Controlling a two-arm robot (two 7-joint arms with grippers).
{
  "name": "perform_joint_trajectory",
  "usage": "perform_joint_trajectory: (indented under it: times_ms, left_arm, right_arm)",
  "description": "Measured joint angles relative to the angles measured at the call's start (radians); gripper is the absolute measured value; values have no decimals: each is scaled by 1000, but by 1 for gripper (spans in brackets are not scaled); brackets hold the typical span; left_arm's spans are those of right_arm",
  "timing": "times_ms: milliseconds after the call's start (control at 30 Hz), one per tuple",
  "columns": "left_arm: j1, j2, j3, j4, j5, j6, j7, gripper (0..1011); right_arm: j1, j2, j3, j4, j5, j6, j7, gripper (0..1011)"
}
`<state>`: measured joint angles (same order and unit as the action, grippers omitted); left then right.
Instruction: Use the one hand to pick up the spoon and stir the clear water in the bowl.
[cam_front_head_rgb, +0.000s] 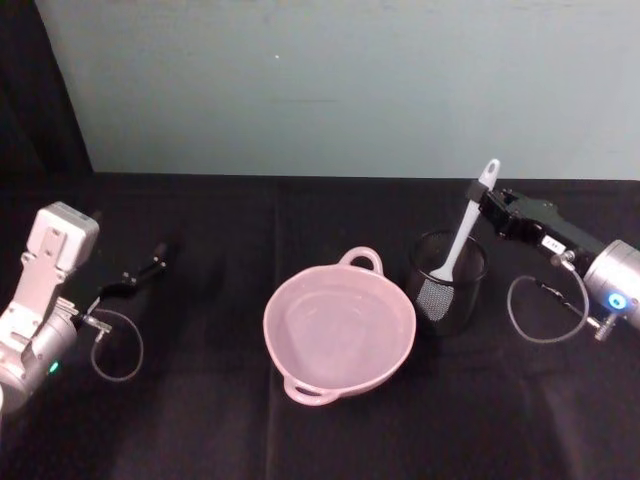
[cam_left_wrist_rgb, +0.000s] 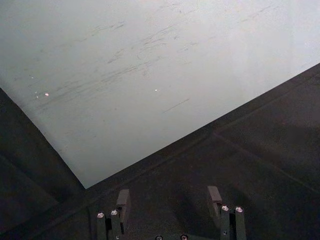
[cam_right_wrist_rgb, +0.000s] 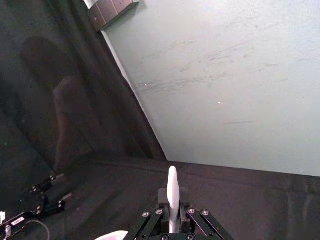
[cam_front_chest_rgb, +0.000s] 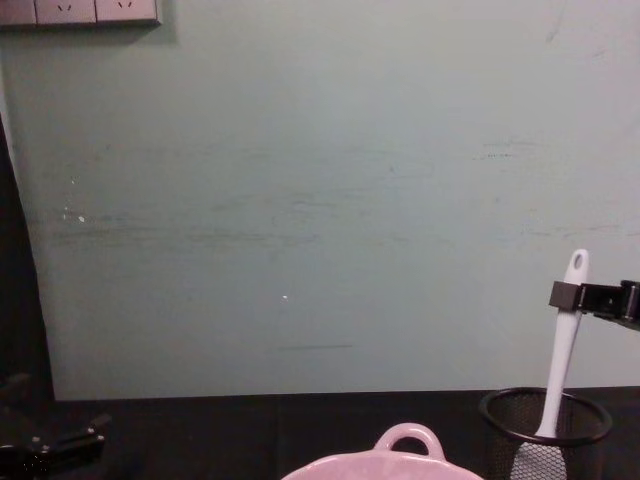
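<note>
Two arms flanked the bench (cam_front_head_rgb: 200, 420) in the head view: the right hand (cam_front_head_rgb: 484, 207) pinched the spoon (cam_front_head_rgb: 462, 232) handle, its head inside the mesh cup (cam_front_head_rgb: 449, 283), beside the pink bowl (cam_front_head_rgb: 339, 329). Left wrist view: the left hand (cam_left_wrist_rgb: 169, 197) sat spread wide. Chest view: the spoon stood nearly upright.

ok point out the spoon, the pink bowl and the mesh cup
spoon (cam_front_head_rgb: 466, 228): head view, middle of the white handle
pink bowl (cam_front_head_rgb: 290, 300): head view, inner wall on the robot's left side
mesh cup (cam_front_chest_rgb: 497, 437): chest view, wire wall below the rim
</note>
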<state>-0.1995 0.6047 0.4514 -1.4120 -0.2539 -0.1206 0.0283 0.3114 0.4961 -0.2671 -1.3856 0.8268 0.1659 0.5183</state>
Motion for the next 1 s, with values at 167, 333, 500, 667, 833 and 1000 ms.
perform_joint_trajectory:
  times_ms: [167, 333, 500, 667, 833, 1000]
  left_arm:
    - [0, 0, 0, 0, 0, 0, 0, 1005]
    - [0, 0, 0, 0, 0, 0, 0, 1005]
    - [0, 0, 0, 0, 0, 0, 0, 1005]
    - [0, 0, 0, 0, 0, 0, 0, 1005]
    - [0, 0, 0, 0, 0, 0, 0, 1005]
    - [0, 0, 0, 0, 0, 0, 0, 1005]
  right_arm:
    - [1, 9, -9, 3, 13, -11, -8, 113]
    - [2, 14, -17, 6, 20, -21, -16, 113]
    - [7, 15, -27, 17, 27, -40, -18, 113]
    - [12, 15, -36, 32, 38, -63, -11, 114]
    - [20, 14, -44, 51, 49, -77, -1, 113]
    - [25, 14, -50, 64, 55, -81, 2, 113]
